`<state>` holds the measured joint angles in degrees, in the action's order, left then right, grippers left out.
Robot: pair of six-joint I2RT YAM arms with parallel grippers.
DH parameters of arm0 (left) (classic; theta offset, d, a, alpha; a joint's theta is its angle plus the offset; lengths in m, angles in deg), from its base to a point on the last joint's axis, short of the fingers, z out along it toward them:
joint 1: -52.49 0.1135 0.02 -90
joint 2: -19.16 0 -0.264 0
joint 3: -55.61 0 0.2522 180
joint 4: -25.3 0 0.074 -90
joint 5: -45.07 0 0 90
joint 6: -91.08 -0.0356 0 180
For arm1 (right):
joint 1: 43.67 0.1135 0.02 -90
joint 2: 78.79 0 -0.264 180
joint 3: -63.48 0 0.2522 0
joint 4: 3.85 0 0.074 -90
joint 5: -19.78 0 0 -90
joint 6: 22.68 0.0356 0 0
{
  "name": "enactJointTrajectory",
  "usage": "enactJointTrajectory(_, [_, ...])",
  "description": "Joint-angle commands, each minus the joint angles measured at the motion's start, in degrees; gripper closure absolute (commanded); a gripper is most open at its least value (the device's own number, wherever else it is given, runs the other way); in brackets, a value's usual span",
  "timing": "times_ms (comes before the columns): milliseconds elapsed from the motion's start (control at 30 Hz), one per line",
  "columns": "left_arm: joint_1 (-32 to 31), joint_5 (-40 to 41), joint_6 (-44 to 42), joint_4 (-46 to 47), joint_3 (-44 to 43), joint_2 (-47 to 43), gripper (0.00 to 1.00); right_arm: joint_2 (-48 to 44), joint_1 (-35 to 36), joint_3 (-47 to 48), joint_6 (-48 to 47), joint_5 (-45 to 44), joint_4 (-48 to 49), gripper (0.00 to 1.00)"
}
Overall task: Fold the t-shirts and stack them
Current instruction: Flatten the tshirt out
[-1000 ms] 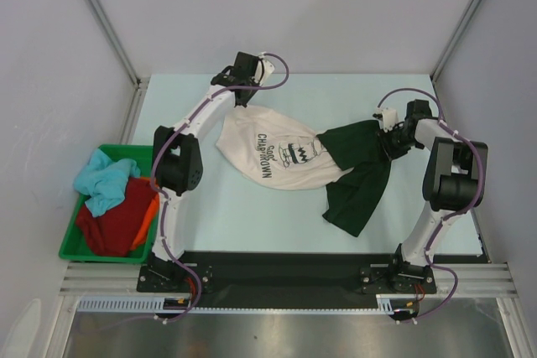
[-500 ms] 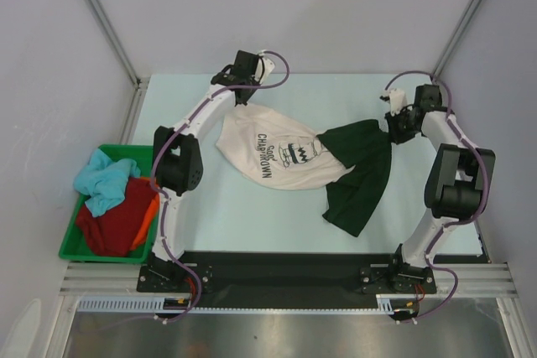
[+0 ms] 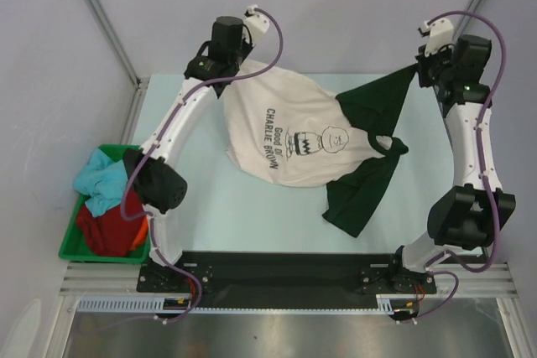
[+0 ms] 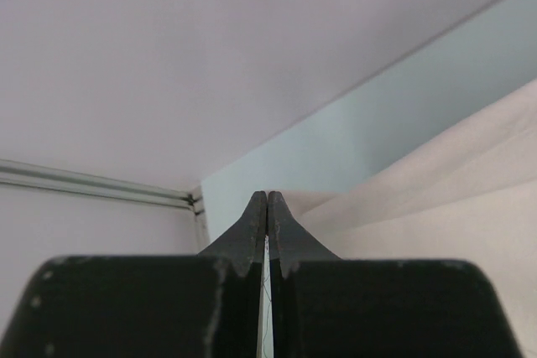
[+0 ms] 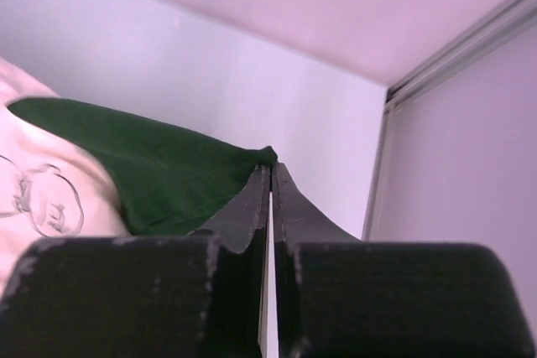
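Pale mint table [image 3: 218, 207], plain white walls around it, pretty bare setup. The left gripper [image 4: 267, 200] has its 2 fingers squeezed flat together with an edge of the cream t-shirt [image 3: 294, 136] caught between them, up at the far left of the table. Same on the other side: the right gripper [image 5: 270, 172] is clamped tight on a dark green sleeve of the same t-shirt [image 3: 362, 190], near the far right corner.

From those 2 pinch points the cloth spreads toward the middle, where the cream body meets the green sleeves. The cream body sits print side up, with the black "Good Ol' Charlie Brown" lettering running sideways next to the drawing. The green sleeves join it at its right edge, and a thin green strip loops over the cream cloth there. The rest of the green trails down onto the table at the near right.

Off the left edge is a green bin [image 3: 71, 247] with the light blue t-shirt [image 3: 101, 182] on top of the dark red t-shirt [image 3: 105, 228], plus a sliver of the orange t-shirt [image 3: 141, 225]. The left arm's elbow sits right over the bin's inner side in the top view, so part of that pile is hidden.

Both wrist views are half filled by their own black finger housings. Can't tell exactly where on the cream edge the left grip is.
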<state>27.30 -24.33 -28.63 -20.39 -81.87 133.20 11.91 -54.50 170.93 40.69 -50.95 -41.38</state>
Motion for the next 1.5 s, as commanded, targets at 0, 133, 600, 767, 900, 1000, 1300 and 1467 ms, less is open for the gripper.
enactJointTrajectory(0, [-2.3,4.3,-4.7,4.8,-2.4,-9.8,1.0,-7.0,-0.5,6.1,6.9,-3.4,5.8,1.0])
enactJointTrajectory(133, [-4.8,3.7,-3.2,3.3,-0.5,-17.0,0.99,-14.2,-0.5,9.9,9.3,-4.2,3.7,1.0])
enactJointTrajectory(600, [-10.6,1.5,-7.1,-0.2,7.1,-44.9,1.0,-34.4,-0.5,23.8,4.3,-10.7,-11.6,1.0])
enactJointTrajectory(767, [-9.9,-0.2,-9.3,-1.8,5.1,-47.3,1.0,-30.9,-0.5,33.4,1.9,-12.9,-9.7,1.0])
enactJointTrajectory(900, [-9.7,-0.2,-10.7,-1.8,6.6,-47.4,1.0,-27.9,-0.5,35.4,0.7,-13.9,-3.6,1.0])
enactJointTrajectory(1000, [-9.7,0.8,-12.1,-0.3,10.9,-47.2,1.0,-24.2,-0.5,34.8,-0.9,-14.1,0.4,1.0])
enactJointTrajectory(1300, [-4.0,-3.5,-10.2,6.6,25.8,-40.7,0.99,-7.1,-0.5,27.9,-1.0,-11.4,12.0,1.0])
enactJointTrajectory(1467, [2.7,-6.0,-8.3,10.9,29.6,-29.0,1.0,2.4,0.5,17.6,-1.0,-11.2,18.4,1.0])
